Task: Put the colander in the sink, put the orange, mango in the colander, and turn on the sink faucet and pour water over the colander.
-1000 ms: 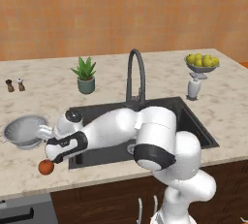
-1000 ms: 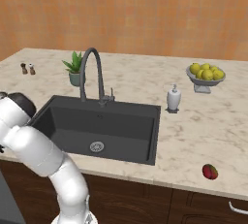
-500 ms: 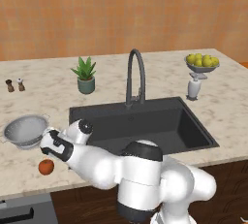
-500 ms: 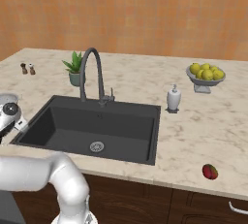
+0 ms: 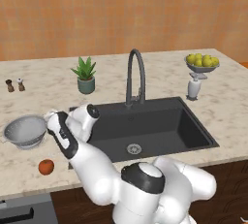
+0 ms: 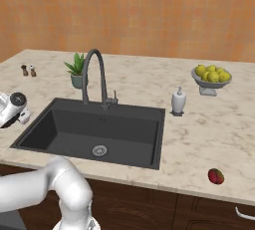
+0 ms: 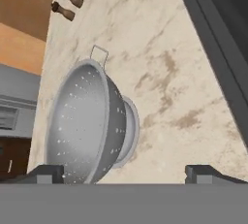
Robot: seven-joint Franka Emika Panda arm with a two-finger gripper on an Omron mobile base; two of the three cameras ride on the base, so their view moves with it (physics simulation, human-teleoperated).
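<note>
Step judged as reach for colander; advisable to descend squarely over near rim, one finger inside, one outside, before closing; gripper found open, empty, tips spread wide; colander upright on counter left of sink, just beyond fingertips, not touched; orange nearby.

A glossy white robot arm made of rounded, tube-like segments. Its joints are marked by dark grey to black rings and caps: a wide dark band circles the large rounded shoulder segment, a black strip runs along the slimmer forearm, and a round dark cap sits on the wrist. In the right base view the wrist cap shows a pale centre inside a dark ring. The end effector has two small, dark grey, blocky fingertips.
</note>
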